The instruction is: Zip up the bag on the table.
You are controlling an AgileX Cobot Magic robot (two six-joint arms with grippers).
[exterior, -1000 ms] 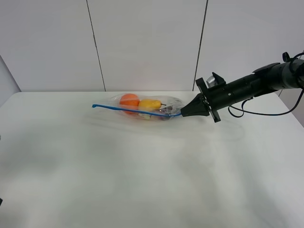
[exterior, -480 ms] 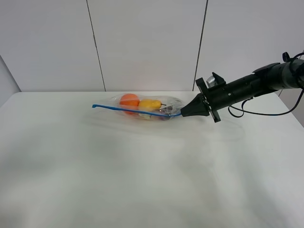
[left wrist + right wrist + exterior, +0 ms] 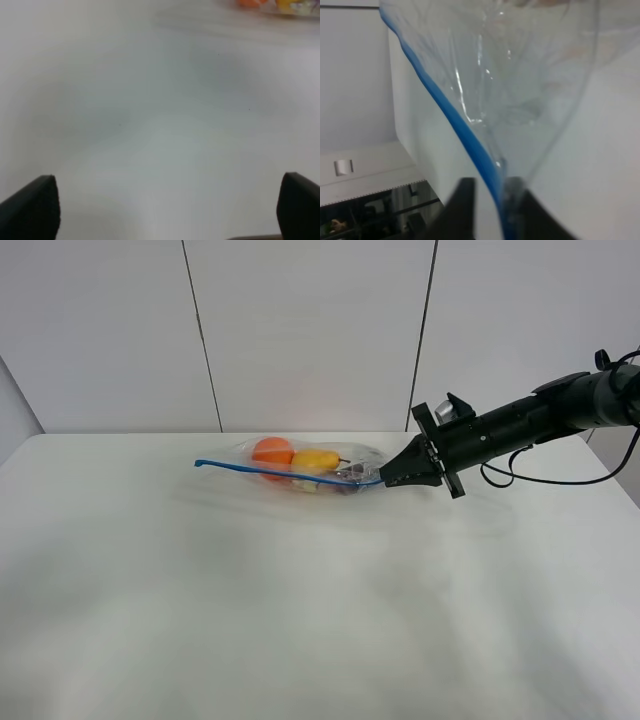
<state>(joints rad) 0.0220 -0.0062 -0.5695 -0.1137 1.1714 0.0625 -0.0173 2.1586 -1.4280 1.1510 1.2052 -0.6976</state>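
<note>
Far side of the white tabletop [image 3: 300, 620]: a clear plastic bag [image 3: 310, 468] lying there, an orange [image 3: 272, 451], a yellow pear [image 3: 316, 459] and something dark, likely the eggplant, showing through the film. Blue zipper strip [image 3: 285, 473] running along the near edge, its left tip curling up free. Right end effector [image 3: 388, 480] reaching in low from the right and clenched on the right end of that strip, fingers [image 3: 465, 210] pinching the blue band in the right wrist view, film fanning out beyond. Probably gripped at the end so as to anchor the bag or to begin pressing the seal from one corner; impossible to tell from these views how much of the strip is sealed. Left end effector [image 3: 165, 235] well apart from the bag, its two dark fingertips [image 3: 35, 207] spread wide at the corners of the left wrist view, released and holding nothing, only bare tabletop beneath and the fruit as a sliver at the far edge. Likely next: the right end effector letting go of the strip and drawing back from the bag.
</note>
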